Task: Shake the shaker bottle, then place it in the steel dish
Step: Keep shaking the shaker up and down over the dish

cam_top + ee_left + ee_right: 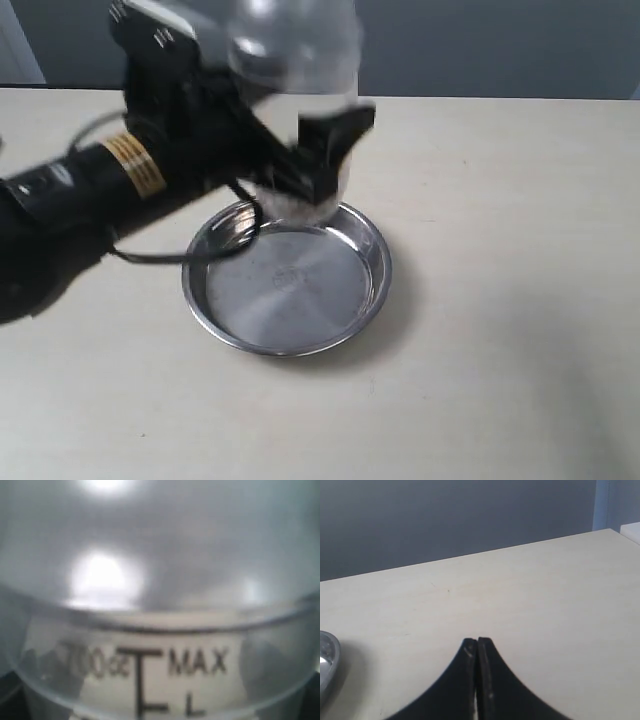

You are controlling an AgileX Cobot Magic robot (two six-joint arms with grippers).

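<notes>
The shaker bottle (pixel 295 70) is blurred with motion and held up in the air over the far rim of the steel dish (pixel 250 330). My left gripper (pixel 320 160) is shut on its lower body, with white grains showing below the fingers. In the left wrist view the frosted bottle (pixel 160 580) fills the picture, with "MAX" printed on its wall; the fingers show at the bottom corners. My right gripper (pixel 477 641) is shut and holds nothing, hovering over bare table. An edge of the dish (pixel 326 665) shows in that view.
The light wooden table (pixel 500 300) stretches to the right and front of the dish. A dark grey wall stands behind the table's far edge. A black cable (pixel 150 255) hangs from the left arm beside the dish rim.
</notes>
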